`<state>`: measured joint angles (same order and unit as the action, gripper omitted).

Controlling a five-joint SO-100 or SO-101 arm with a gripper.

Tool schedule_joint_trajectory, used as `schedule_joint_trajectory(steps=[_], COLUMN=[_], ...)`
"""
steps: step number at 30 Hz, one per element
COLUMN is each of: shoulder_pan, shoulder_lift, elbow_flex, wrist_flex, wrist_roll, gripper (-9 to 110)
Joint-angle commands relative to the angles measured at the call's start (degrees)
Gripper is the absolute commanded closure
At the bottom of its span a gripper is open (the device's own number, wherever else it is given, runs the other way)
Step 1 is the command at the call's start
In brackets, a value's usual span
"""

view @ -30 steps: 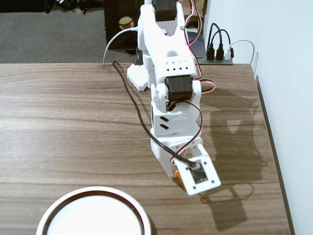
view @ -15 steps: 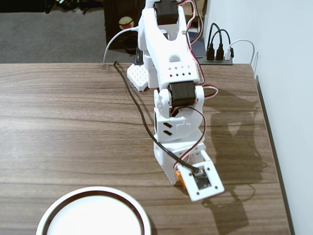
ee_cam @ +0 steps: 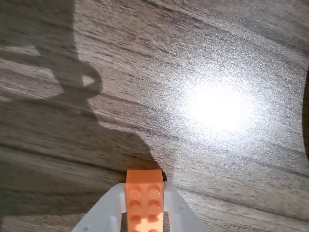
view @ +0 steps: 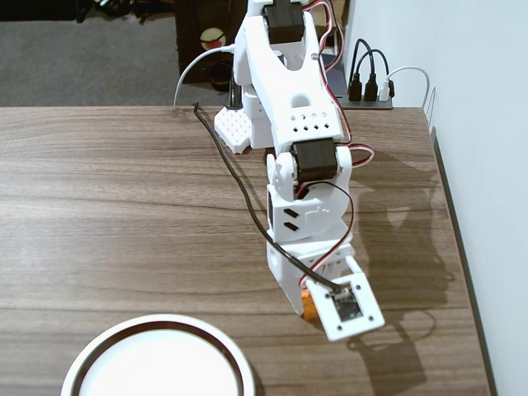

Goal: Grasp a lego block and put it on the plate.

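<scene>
fixed view: gripper reaches down toward the table; orange brick peeks out between the jaws. Plate sits well left of them, empty.
wrist view: jaws pinch the brick by its long sides, studs facing the camera, so it looks secure for the carry.

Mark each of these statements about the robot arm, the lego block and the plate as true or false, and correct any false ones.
1. The lego block sits between the gripper fingers. True.
2. The lego block is blue. False: it is orange.
3. The plate already holds the block. False: nothing lies on the part of it in view.
4. The table is wood-grained. True.
</scene>
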<state>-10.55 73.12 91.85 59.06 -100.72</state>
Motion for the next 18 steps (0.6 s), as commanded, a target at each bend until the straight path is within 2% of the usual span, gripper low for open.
schedule_joint_trajectory(steps=[1,10,18], shoulder_pan=[-0.7,-0.53,0.7], shoulder_lift=[0.26,1.58,10.2], elbow_flex=[-1.58,-0.88,-0.26], wrist_flex=[-0.7,-0.79,1.93], wrist_roll=[0.79,1.49,2.37], gripper=[97,99,99])
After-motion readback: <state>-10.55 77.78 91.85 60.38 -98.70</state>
